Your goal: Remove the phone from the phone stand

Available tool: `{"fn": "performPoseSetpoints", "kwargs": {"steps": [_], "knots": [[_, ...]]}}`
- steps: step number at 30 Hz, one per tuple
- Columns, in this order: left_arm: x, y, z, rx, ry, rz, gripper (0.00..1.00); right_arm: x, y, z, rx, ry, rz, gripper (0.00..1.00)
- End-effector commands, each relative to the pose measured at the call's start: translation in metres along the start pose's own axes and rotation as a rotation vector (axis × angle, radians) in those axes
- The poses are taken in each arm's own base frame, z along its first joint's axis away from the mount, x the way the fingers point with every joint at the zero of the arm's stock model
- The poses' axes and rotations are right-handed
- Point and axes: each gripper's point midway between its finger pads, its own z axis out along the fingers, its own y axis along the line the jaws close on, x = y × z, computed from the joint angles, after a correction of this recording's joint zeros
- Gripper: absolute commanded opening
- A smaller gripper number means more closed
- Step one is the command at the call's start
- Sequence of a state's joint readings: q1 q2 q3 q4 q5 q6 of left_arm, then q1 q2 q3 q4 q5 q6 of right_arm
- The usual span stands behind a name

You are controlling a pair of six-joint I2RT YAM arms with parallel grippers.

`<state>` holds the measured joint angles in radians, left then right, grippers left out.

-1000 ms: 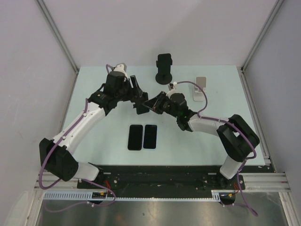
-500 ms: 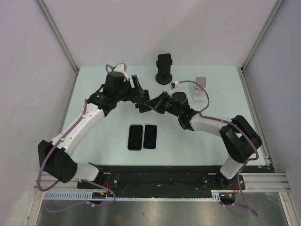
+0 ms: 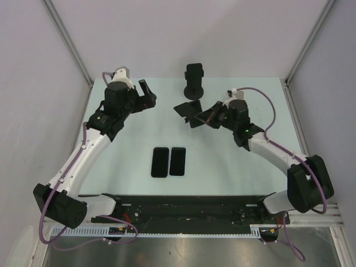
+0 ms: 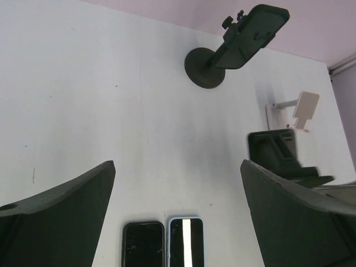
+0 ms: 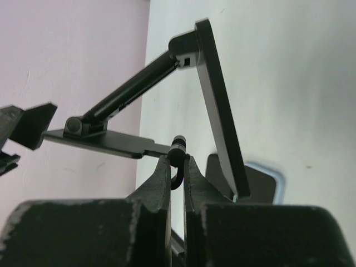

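Your right gripper (image 5: 176, 160) is pinched tight on the black folding stand (image 3: 188, 109), at its front lip, with the stand's back plate leaning up beyond the fingers; you cannot tell from these views whether the stand's base touches the table (image 3: 128, 161); your left gripper (image 4: 178, 167) hangs over the far left of the table, its fingers (image 4: 61, 203) spread wide and gripping nothing; the 2 phones lie flat side by side nearer the arm bases, well apart from the held stand: a dark phone (image 3: 160, 162) on the left, just beside a phone in a pale blue case (image 3: 177, 161); at the far edge stands a black round-based stand (image 3: 193, 80); a white stand (image 4: 303, 108) sits to its right.
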<state>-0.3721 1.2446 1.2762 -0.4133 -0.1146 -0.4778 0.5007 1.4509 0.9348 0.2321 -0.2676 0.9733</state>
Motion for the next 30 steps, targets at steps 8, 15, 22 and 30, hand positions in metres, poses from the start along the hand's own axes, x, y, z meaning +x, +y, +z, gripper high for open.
{"fn": "performPoseSetpoints", "kwargs": {"steps": [8,15,22,30], "knots": [[-0.027,0.005,-0.009,-0.024,-0.093,0.045,1.00,-0.127,-0.038,-0.126,0.083,-0.249,-0.038,0.00],[-0.024,0.005,-0.006,-0.022,-0.084,0.052,1.00,-0.190,-0.090,-0.155,0.117,-0.376,0.039,0.00],[-0.018,0.008,0.001,-0.033,-0.065,0.062,1.00,-0.235,-0.156,-0.156,0.185,-0.417,0.115,0.00],[-0.008,0.013,0.012,-0.051,-0.034,0.075,1.00,-0.258,-0.213,-0.138,0.130,-0.331,0.167,0.00]]}}
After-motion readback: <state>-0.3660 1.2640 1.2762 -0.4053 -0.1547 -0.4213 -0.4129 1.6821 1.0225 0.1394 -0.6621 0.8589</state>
